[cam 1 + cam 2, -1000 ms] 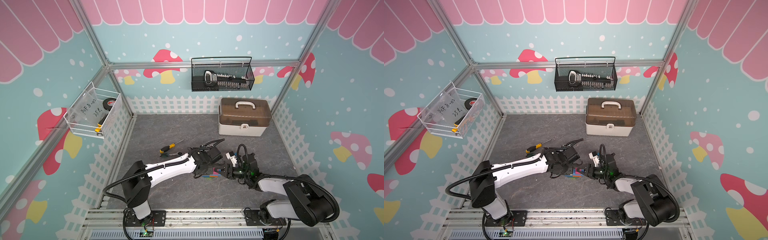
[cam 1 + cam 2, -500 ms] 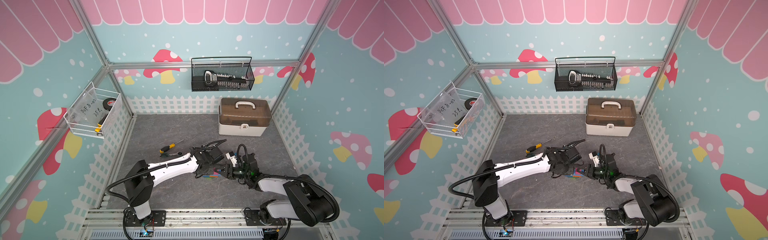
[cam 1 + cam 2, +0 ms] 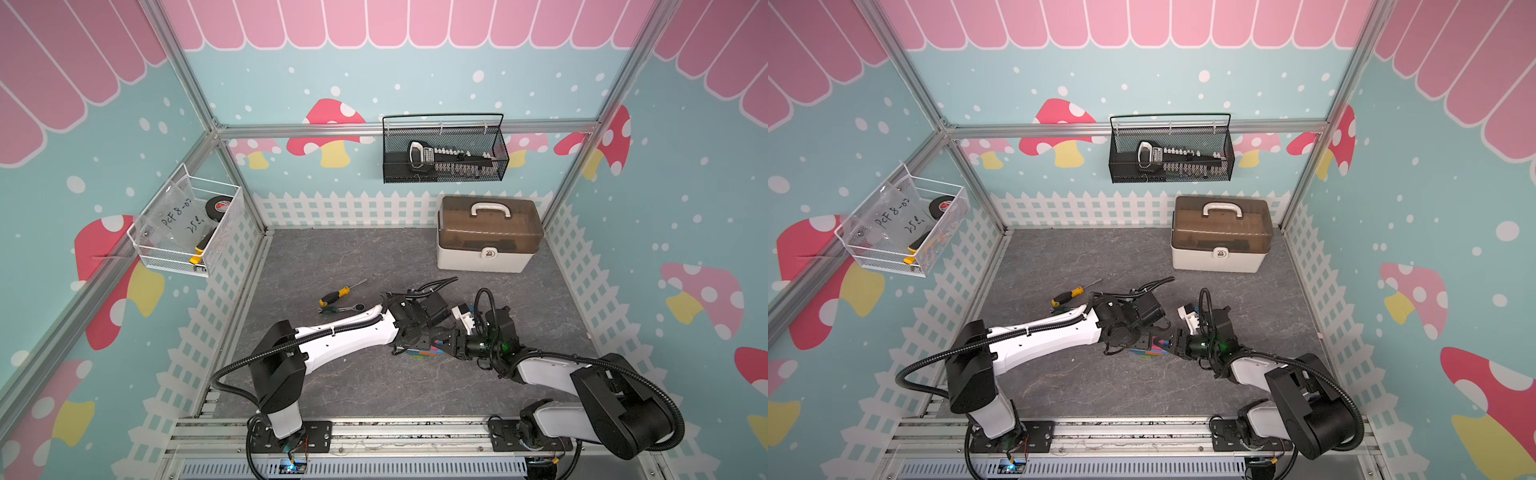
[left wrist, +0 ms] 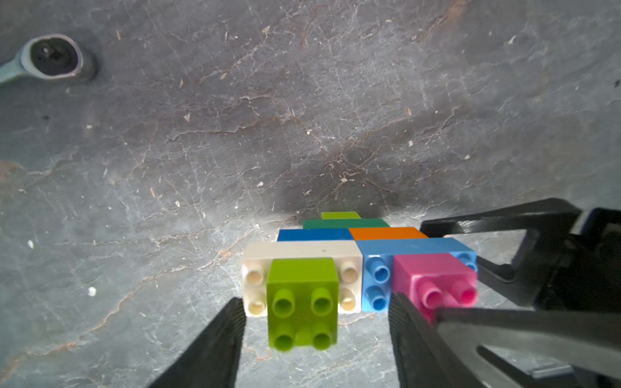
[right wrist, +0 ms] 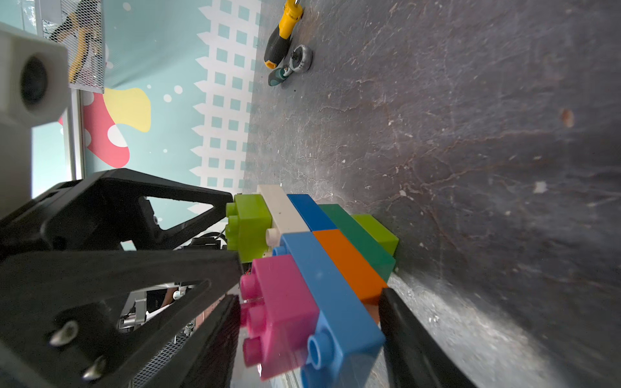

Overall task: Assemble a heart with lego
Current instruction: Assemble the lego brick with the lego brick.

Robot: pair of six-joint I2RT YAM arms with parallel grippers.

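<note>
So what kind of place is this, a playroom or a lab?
Most likely a robot test cell dressed as a toy workshop: mushroom-print walls on an aluminium frame, a left arm and right arm bolted to the front rail, and a toolbox, screwdriver and basket of sockets around.

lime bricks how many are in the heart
2: one lime brick on the white brick's studs, the other at the heart's tip. No others show.

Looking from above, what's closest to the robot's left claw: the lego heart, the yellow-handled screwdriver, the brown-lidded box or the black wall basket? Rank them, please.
1. lego heart, right at the left gripper.
2. screwdriver, on the floor, back left.
3. brown-lidded box, back right corner.
4. black basket, up on the back wall.
</note>
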